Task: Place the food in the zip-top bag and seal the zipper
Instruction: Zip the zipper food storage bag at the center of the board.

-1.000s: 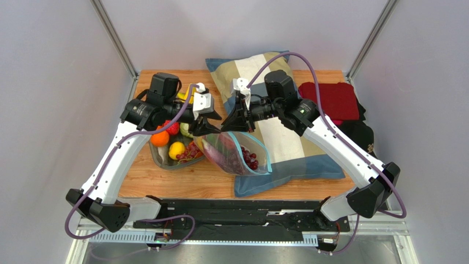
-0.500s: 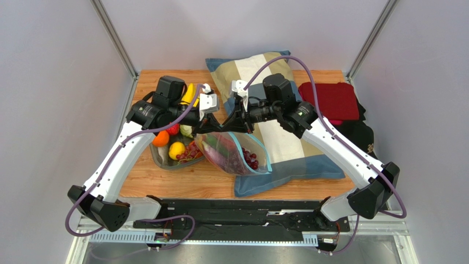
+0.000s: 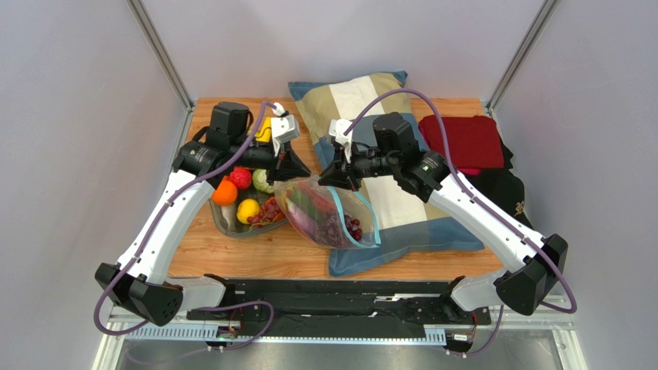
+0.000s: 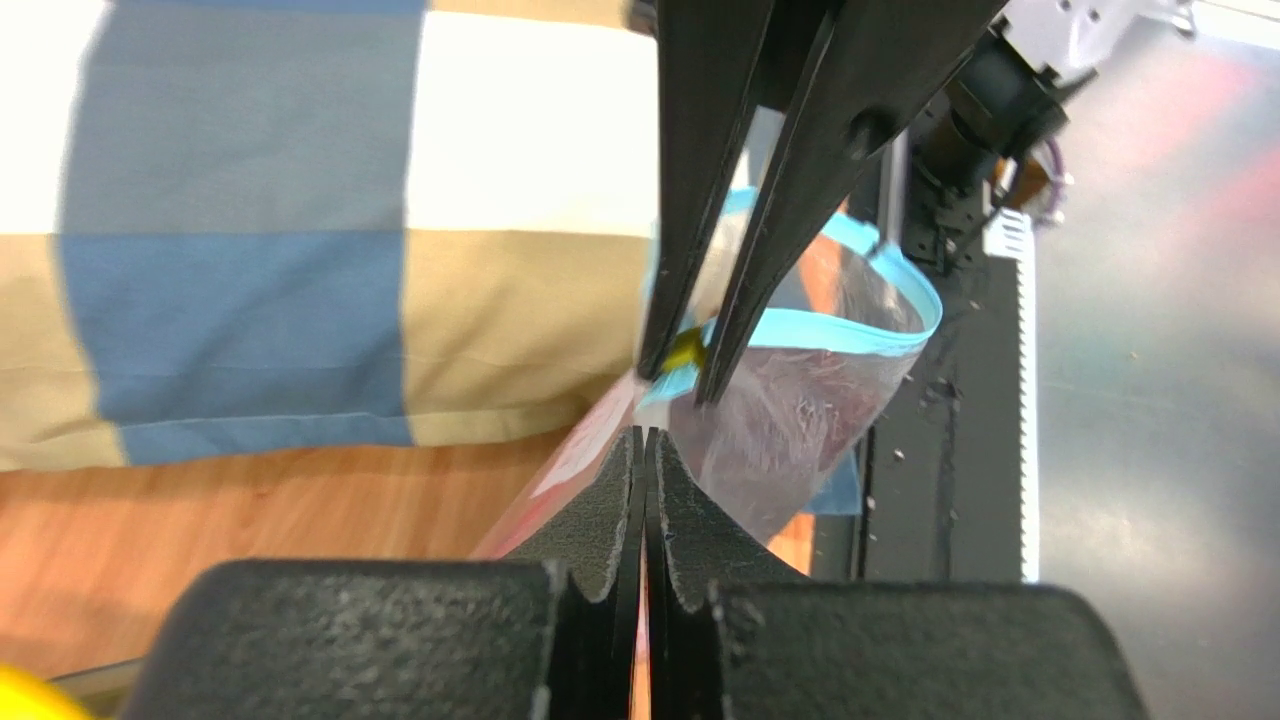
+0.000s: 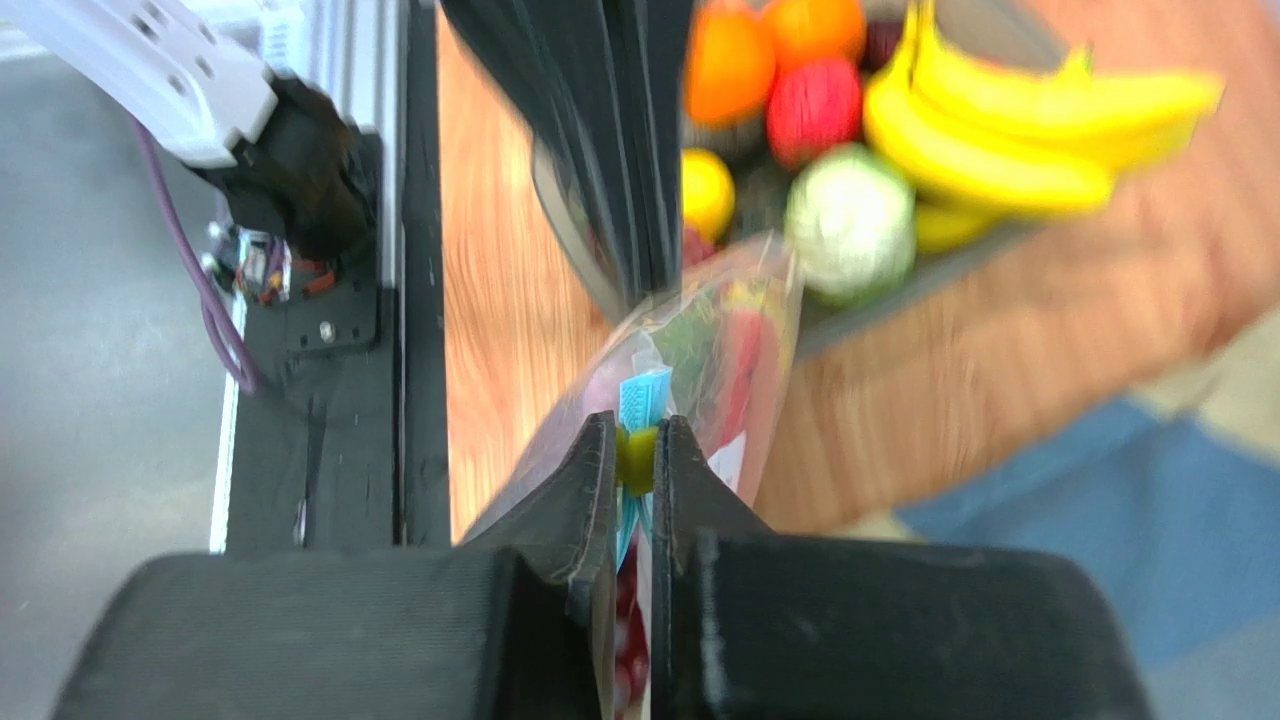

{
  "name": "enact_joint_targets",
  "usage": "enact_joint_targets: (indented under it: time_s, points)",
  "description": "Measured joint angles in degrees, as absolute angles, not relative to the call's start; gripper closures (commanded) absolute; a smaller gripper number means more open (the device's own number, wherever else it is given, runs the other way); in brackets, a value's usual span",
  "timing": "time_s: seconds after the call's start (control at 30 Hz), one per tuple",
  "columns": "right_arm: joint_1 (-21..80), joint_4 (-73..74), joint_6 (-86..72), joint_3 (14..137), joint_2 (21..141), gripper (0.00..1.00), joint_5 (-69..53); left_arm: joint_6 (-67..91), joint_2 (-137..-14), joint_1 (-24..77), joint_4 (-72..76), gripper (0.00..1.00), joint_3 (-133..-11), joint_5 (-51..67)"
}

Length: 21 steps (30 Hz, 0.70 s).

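Sealing step in hand, by my reading. Right gripper is clamped on the small yellow slider at one end of the zipper. Left gripper is pinched together, apparently on the bag corner just beside it, the two sets of fingertips nearly touching. Bag hangs in the air at the pillow's near left corner, part over it, part over the table off its left edge; mouth gapes along most of the blue strip. To do it well: left anchors the corner and keeps the film taut; right draws the slider straight along the strip to the far end, level, so the tracks mesh and the floppy film neither bunches nor tips its load. Bag holds grapes plus red and green pieces. Dish, left of the pillow, holds an orange, lemon, a red piece, more grapes and a banana: food not yet bagged
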<state>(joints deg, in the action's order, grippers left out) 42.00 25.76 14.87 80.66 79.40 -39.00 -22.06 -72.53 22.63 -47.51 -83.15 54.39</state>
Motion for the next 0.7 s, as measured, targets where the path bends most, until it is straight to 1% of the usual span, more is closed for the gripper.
enact_joint_targets:
  time_s: [0.2,0.23,0.27,0.3,0.33,0.37,0.4,0.47,0.5,0.57,0.63,0.7]
  points:
    - [38.8,33.6,14.9,78.5,79.3,1.0,-37.6,-20.7,-69.1,20.0,-44.0,1.0,-83.2,55.5]
    - [38.3,34.0,14.8,78.5,79.3,1.0,-37.8,-20.9,-68.7,20.0,-43.8,0.92,-83.2,55.8]
    - [37.8,34.0,14.8,78.5,79.3,1.0,-38.1,-21.1,-68.4,20.1,-43.8,0.64,-83.2,56.3]
    - [37.4,33.9,14.8,78.5,79.3,1.0,-38.9,-21.4,-68.2,20.1,-43.8,0.55,-83.2,56.8]
    - [37.1,33.8,14.8,78.5,79.3,1.0,-39.7,-22.3,-68.1,20.1,-43.8,0.48,-83.2,57.0]
    - [36.9,33.6,14.7,78.5,79.3,1.0,-40.5,-22.8,-68.1,20.1,-43.8,0.38,-83.1,57.3]
    - [36.9,33.0,14.3,78.5,79.3,1.0,-41.8,-23.7,-68.1,20.1,-43.8,0.35,-83.0,57.5]
    - [36.9,31.4,13.5,78.5,79.3,1.0,-44.0,-26.0,-68.1,20.2,-44.0,0.24,-82.6,57.5]
    - [36.9,30.3,13.0,78.5,79.3,1.0,-45.1,-26.9,-68.2,20.2,-44.2,0.2,-82.5,57.5]
    - [36.9,28.1,11.7,78.6,79.3,1.0,-47.0,-29.0,-68.8,20.3,-45.1,0.16,-82.7,57.4]
    - [37.0,26.9,10.6,78.9,79.3,1.0,-48.5,-30.8,-70.6,20.3,-47.1,0.17,-84.1,57.6]
    - [36.9,26.4,9.7,79.6,79.4,1.0,-49.6,-32.8,-73.2,20.6,-48.8,0.22,-85.8,58.0]
